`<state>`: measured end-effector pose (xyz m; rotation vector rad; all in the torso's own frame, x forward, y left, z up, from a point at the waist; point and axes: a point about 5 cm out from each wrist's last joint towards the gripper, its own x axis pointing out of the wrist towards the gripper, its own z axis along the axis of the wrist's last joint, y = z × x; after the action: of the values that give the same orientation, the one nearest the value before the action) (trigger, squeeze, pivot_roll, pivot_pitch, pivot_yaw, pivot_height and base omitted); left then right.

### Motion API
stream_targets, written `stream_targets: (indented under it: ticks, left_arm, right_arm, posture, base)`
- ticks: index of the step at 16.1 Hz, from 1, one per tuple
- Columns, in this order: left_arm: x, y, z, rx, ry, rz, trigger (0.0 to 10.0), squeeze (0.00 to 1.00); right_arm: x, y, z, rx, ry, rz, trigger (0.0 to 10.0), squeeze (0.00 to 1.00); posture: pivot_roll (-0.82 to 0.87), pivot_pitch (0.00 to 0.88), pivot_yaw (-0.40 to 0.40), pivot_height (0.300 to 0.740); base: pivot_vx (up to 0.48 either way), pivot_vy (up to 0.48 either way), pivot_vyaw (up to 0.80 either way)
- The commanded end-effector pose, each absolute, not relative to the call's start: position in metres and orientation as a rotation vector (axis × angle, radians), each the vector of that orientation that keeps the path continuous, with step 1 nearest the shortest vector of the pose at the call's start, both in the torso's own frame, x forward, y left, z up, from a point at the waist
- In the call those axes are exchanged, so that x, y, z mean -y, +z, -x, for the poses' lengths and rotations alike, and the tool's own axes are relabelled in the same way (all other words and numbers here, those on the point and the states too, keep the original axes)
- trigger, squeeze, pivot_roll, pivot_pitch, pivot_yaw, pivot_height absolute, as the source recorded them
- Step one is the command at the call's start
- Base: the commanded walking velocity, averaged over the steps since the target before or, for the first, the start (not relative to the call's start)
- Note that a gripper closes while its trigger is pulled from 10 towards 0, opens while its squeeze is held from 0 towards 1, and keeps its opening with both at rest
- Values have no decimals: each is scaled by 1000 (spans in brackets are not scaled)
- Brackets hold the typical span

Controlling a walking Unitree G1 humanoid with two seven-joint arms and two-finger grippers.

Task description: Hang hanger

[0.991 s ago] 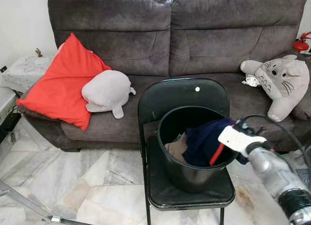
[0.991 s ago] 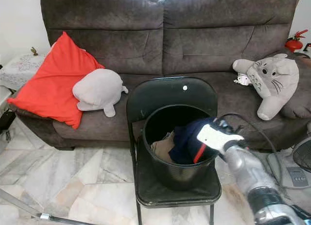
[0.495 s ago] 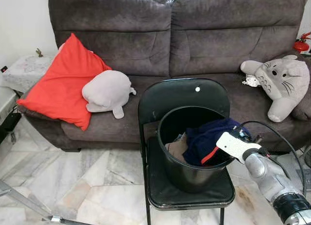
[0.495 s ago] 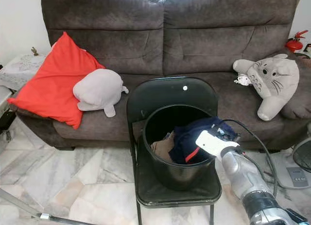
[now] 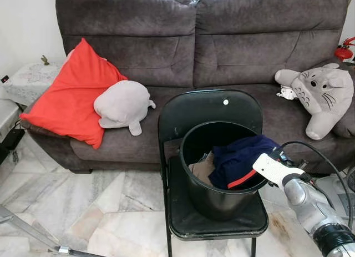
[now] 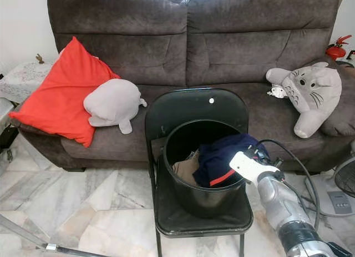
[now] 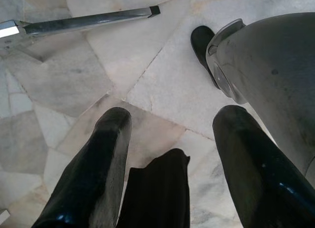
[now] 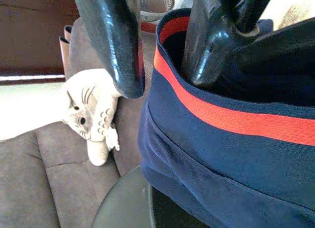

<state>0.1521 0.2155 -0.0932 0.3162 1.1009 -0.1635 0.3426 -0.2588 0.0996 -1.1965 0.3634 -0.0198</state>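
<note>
the right hand (image 8: 162, 65) is at the rim of the black bucket (image 5: 213, 198) on the chair (image 5: 188, 223), its fingers (image 8: 115, 46) apart around the edge of the blue cloth with a red stripe (image 8: 221, 154). the left hand (image 7: 170, 154) hangs open over the floor (image 7: 162, 75).

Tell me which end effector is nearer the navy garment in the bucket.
Right. The right end effector is at the navy garment, its fingers straddling the red-striped hem. The left end effector hangs open over the marble floor, away from it.
</note>
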Motion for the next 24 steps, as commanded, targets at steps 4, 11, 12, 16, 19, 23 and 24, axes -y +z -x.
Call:
stream_targets:
  ticks: [4,11,12,16,19,23,24]
  left_arm:
    - [-219,-95,-145,-1129,-171,-322,10000,0]
    - [-218,-95,-146,-1129,-171,-322,10000,0]
    - [-218,-95,-146,-1129,-170,-322,10000,0]
    - [-219,-95,-146,-1128,-168,-322,10000,0]
    - [-219,-95,-146,-1129,-169,-325,10000,0]
    - [-220,-95,-146,-1130,-175,-329,10000,0]
    - [-220,-95,-146,-1130,-176,-331,10000,0]
  right_arm:
    - [267,109,-344,-347,-124,1206,10000,0]
    - [275,102,-341,-410,-160,1157,10000,0]
    - [274,100,-341,-402,-145,1161,10000,0]
    - [272,96,-342,-382,-101,1175,10000,0]
    - [273,104,-347,-341,-93,1207,10000,0]
    - [284,115,-350,-333,-118,1220,10000,0]
    - [288,113,-349,-361,-123,1218,10000,0]
  posture:
    - [-81,80,68,740]
    - [-78,80,68,740]
    - [-76,80,69,740]
    - [-67,81,71,740]
    - [-63,82,74,740]
    - [-61,82,79,740]
    - [-61,82,79,740]
  base:
    - [0,0,0]
    - [0,0,0]
    - [0,0,0]
    - [0,0,0]
    - [0,0,0]
    - [0,0,0]
    - [0,0,0]
